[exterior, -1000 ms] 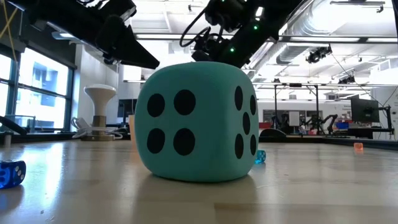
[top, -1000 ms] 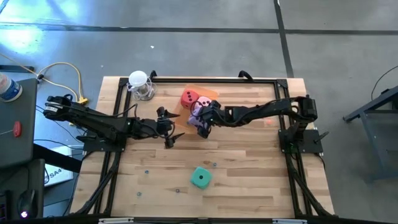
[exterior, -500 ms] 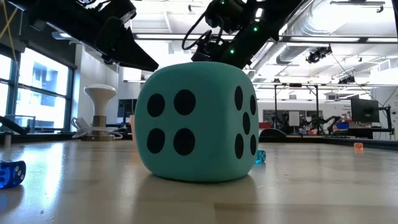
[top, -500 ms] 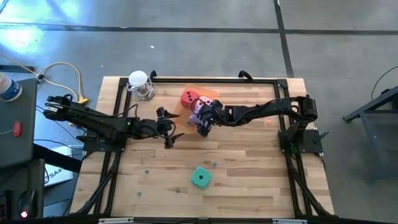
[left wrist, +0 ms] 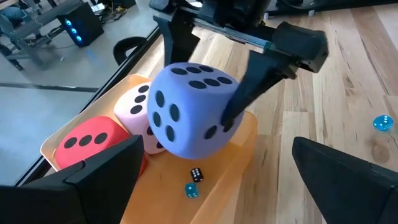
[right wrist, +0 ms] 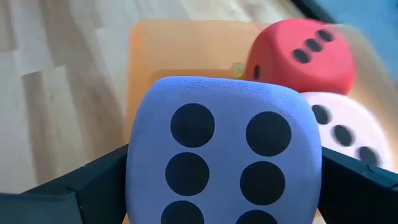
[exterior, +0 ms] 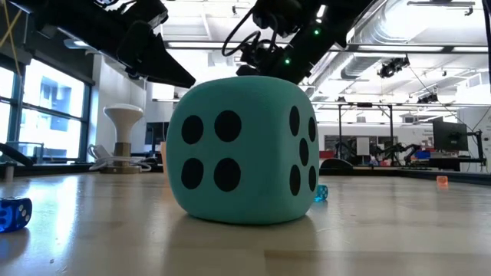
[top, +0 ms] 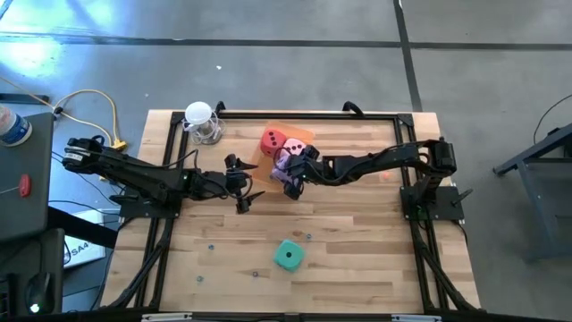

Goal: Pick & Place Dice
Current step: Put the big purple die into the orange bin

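The purple die (left wrist: 189,109) sits tilted in my open right gripper (top: 288,167), over the near end of the translucent orange tray (left wrist: 244,148). The red die (left wrist: 92,140) and the pink die (left wrist: 138,107) lie side by side in the tray, just beyond it. The teal die (top: 288,256) rests flat on the table near the front edge and fills the low view (exterior: 242,149), hiding the purple die there. My left gripper (top: 243,182) hangs open, left of the tray, facing the dice and touching nothing. My right gripper has the purple die between its two open fingers, one on each of two opposite faces (right wrist: 140,168). The fingers (left wrist: 261,71) come from the table's right, slanting down. The die is tilted and lifted above the tray floor; I cannot tell whether it touches the pink die.
Two tiny dice, one black and white (left wrist: 196,174) and one blue (left wrist: 191,190), lie in the tray under the purple die. Another small blue one (left wrist: 382,122) lies on the wood. A white mushroom-shaped object (top: 201,121) stands at the far left corner. Bare wood spreads around the teal die.
My right gripper has kept the purple die nearly still over the tray. The left arm and the other dice have stayed put.
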Tool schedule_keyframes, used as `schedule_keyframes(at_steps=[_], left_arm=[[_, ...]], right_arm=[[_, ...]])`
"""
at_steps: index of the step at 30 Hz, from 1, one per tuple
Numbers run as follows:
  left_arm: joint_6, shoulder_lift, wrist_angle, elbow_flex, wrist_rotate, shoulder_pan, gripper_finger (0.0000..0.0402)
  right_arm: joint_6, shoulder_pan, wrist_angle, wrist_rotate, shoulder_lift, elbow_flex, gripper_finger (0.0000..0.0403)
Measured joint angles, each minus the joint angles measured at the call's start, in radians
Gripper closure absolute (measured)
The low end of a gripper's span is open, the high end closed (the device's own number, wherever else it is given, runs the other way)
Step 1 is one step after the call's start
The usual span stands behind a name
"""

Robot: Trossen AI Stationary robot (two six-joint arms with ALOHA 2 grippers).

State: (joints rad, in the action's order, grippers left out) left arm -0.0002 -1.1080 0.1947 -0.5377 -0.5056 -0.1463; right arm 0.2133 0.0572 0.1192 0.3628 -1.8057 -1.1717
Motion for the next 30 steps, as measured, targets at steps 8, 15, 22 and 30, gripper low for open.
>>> schedule_keyframes(at_steps=[8, 15, 22, 30], left_arm=[[0.010, -0.036, 0.128, 0.000, 0.002, 0.040, 0.0002], [-0.063, -0.213, 0.393, 0.000, 0.009, 0.174, 0.0002], [-0.032, -0.406, 0.710, 0.000, 0.091, 0.205, 0.0002], [-0.009, -0.499, 0.747, -0.001, 0.093, 0.225, 0.0002]], right_arm=[[0.020, 0.000, -0.006, 0.023, 0.000, 0.000, 0.0003], [0.018, -0.005, -0.027, -0.023, 0.000, 0.000, 0.0003], [0.018, -0.006, -0.026, -0.047, 0.000, 0.000, 0.0003], [-0.024, -0.005, -0.019, -0.045, 0.000, 0.000, 0.0003]])
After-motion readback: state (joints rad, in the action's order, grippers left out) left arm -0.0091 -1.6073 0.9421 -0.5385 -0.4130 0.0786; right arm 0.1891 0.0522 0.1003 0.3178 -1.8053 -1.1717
